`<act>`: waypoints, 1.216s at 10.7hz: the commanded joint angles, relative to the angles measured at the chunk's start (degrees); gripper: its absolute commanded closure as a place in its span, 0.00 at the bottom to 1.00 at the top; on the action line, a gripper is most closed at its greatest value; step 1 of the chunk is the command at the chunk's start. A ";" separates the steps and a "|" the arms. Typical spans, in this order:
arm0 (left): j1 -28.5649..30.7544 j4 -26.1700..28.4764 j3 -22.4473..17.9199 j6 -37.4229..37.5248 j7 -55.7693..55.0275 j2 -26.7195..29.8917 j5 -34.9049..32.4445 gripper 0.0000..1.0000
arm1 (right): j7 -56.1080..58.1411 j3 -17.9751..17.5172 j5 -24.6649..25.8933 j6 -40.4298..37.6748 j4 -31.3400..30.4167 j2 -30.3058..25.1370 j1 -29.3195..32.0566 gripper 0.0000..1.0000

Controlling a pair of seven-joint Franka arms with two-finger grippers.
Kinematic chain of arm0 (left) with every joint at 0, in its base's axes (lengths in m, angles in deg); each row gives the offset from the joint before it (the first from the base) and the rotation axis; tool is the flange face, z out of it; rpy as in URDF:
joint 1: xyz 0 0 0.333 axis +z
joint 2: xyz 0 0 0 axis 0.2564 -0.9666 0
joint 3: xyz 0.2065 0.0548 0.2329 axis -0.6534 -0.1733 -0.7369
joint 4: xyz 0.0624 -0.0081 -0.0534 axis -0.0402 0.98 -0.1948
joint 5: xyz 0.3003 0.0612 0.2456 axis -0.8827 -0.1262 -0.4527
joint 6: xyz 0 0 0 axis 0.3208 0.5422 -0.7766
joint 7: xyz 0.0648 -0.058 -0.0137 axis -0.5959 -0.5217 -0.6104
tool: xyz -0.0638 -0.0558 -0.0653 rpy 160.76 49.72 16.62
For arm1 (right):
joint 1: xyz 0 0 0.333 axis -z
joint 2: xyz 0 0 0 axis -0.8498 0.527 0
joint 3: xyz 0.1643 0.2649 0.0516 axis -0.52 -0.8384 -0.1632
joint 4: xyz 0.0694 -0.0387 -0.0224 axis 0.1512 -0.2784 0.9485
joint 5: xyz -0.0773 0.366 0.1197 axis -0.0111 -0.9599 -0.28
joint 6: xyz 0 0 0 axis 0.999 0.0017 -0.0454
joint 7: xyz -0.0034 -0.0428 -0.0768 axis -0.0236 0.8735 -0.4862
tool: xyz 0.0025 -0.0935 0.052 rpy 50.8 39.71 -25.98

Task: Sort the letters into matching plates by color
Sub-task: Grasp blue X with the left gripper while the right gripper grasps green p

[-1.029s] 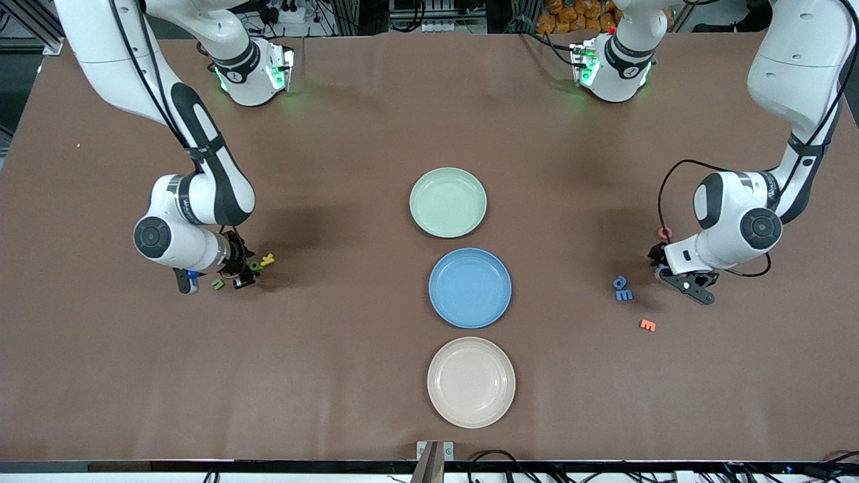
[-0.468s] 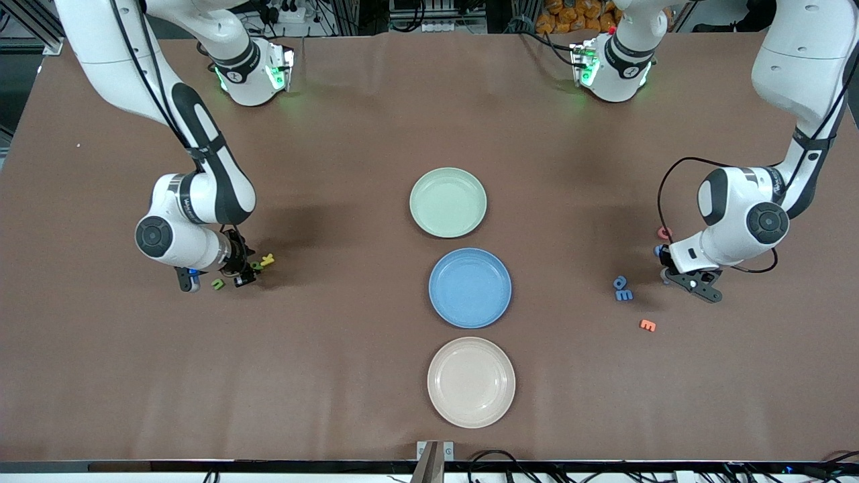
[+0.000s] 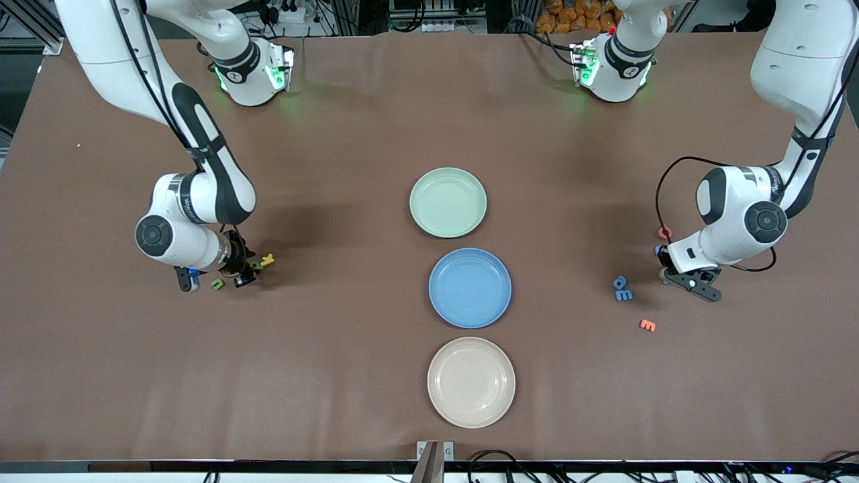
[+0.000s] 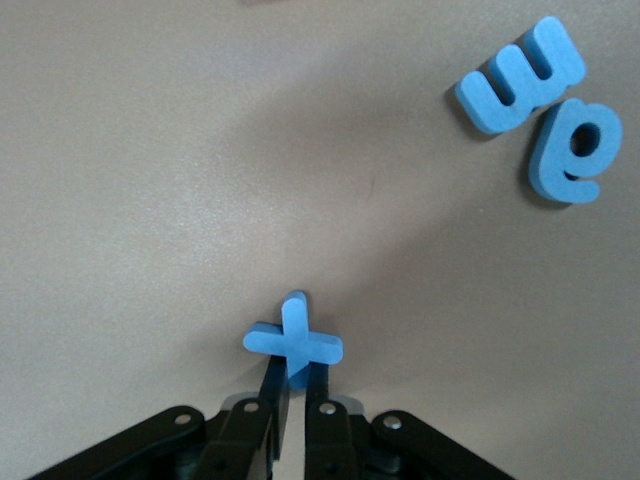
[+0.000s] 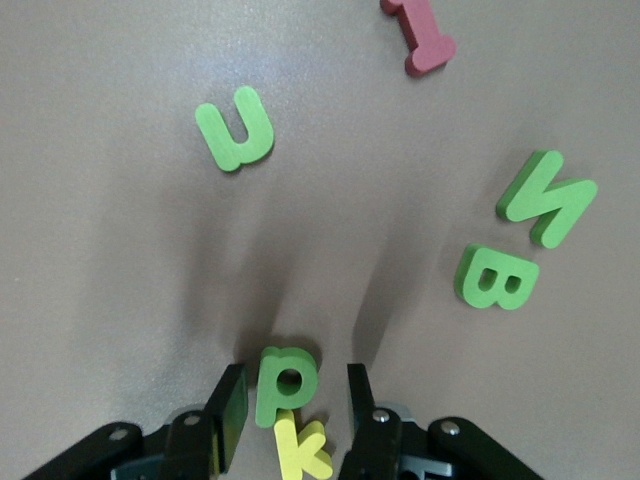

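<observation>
My left gripper point(image 4: 297, 375) is shut on a small blue cross-shaped letter point(image 4: 293, 340), low over the table at the left arm's end point(image 3: 663, 272). Two more blue letters point(image 4: 523, 75) lie side by side close by point(image 3: 622, 288). At the right arm's end, my right gripper point(image 5: 290, 400) stands open, its fingers on either side of a green "p" point(image 5: 287, 383) that touches a yellow "k" point(image 5: 300, 450). A green "u" point(image 5: 236, 128), "N" point(image 5: 545, 197) and "B" point(image 5: 497, 277) lie around it. The pale green plate point(image 3: 447, 202) and blue plate point(image 3: 470, 288) sit mid-table, both bare.
A beige plate point(image 3: 471, 382) sits nearest the front camera. An orange letter point(image 3: 647, 325) and a pink-red one point(image 3: 664, 233) lie near my left gripper. A dark red "I" point(image 5: 420, 35) lies among the green letters.
My left gripper has shut on the blue cross-shaped letter. My right gripper's fingers have drawn in around the green "p".
</observation>
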 commanded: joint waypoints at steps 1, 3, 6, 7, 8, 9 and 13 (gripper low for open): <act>-0.28 0.11 0.16 -1.30 -3.64 1.50 0.06 1.00 | 0.09 -0.02 -0.93 1.93 -1.67 -0.94 -0.08 0.52; -0.19 -0.25 1.74 -1.03 -5.92 2.38 0.06 1.00 | 0.18 -0.02 -0.93 2.55 -1.67 -0.58 -0.17 0.53; -0.28 -3.66 5.16 1.41 -12.59 2.56 0.15 1.00 | 0.26 -0.11 -0.93 2.64 -1.67 -0.41 -0.17 0.60; -0.54 -6.46 6.56 4.56 -15.05 2.30 0.15 1.00 | 0.26 -0.28 -0.93 2.82 -1.67 -0.41 -0.26 0.68; -0.63 -9.45 8.14 8.16 -17.60 2.03 0.15 1.00 | 0.26 -0.46 -0.84 2.91 -1.67 -0.23 -0.17 0.76; -1.50 -12.00 9.20 10.98 -20.49 1.77 0.15 1.00 | 0.26 -0.46 -0.84 2.99 -1.67 -0.15 -0.26 0.78; -8.61 -15.88 9.30 11.71 -30.78 0.01 0.85 1.00 | 0.44 -0.46 -0.84 3.35 -1.58 -0.15 -0.26 0.97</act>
